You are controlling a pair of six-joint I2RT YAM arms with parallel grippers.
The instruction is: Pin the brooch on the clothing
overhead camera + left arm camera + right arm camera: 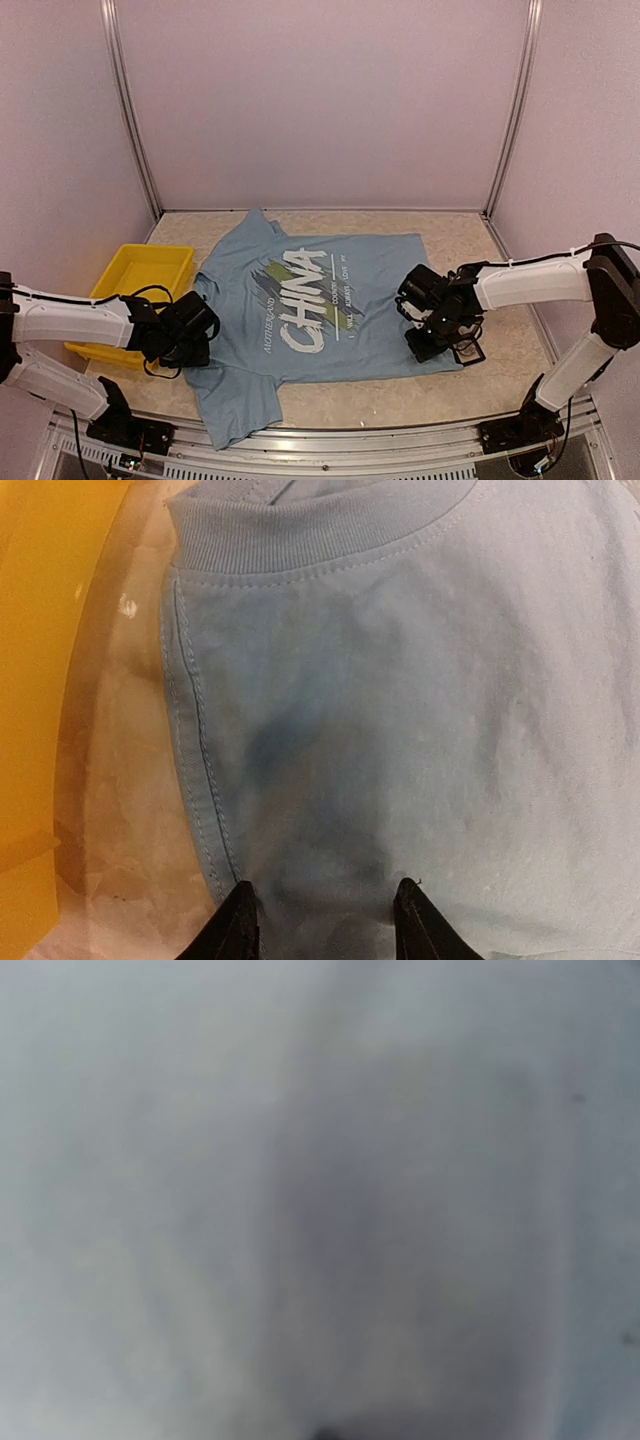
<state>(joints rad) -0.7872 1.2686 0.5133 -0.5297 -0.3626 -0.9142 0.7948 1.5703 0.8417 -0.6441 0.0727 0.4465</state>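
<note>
The clothing (310,300), a light blue T-shirt with white "CHINA" lettering, lies flat on the table. My left gripper (197,332) is at its left side by the collar. In the left wrist view its gripper (322,920) stands open, and plain blue fabric (400,700) fills the gap between the black fingertips (240,925) just below the ribbed collar (320,530). My right gripper (422,335) is down at the shirt's right edge. The right wrist view is filled with blurred pale fabric (320,1160), so its fingers are hidden; it is shut. The brooch is out of view.
A yellow tray (140,270) stands at the left, close behind my left gripper, and shows as a yellow wall (40,680) in the left wrist view. Pale walls and metal posts enclose the table. The table's front rail (330,440) runs below the shirt.
</note>
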